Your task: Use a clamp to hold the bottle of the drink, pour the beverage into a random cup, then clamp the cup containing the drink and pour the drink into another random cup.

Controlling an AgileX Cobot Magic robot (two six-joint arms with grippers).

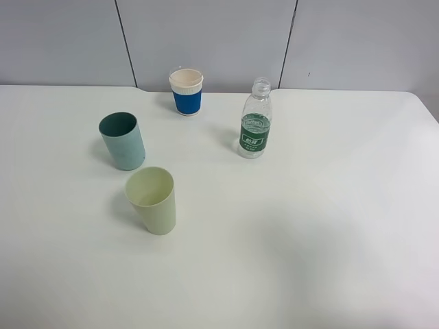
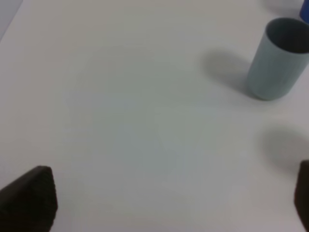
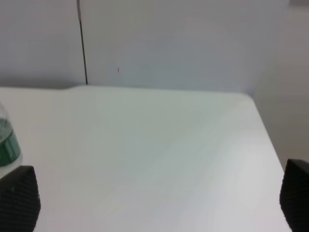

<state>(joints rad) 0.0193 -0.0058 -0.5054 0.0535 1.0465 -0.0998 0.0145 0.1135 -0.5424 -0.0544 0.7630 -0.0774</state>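
bottle: small clear plastic bottle with a green label [image 1: 255,122], upright on the white worktop [image 1: 329,226], ahead of the right jaws and just outside one tip
right jaws: wide open, empty
left jaws: wide open too, empty; teal tapered plastic tumbler [image 2: 275,63] ahead, off to one side
pour target: pale yellow-green tapered plastic tumbler [image 1: 152,199], upright, not between either jaws
step: looks like square one, bottle not grabbed yet
next: shift right jaws sideways till the bottle sits between them, then squeeze
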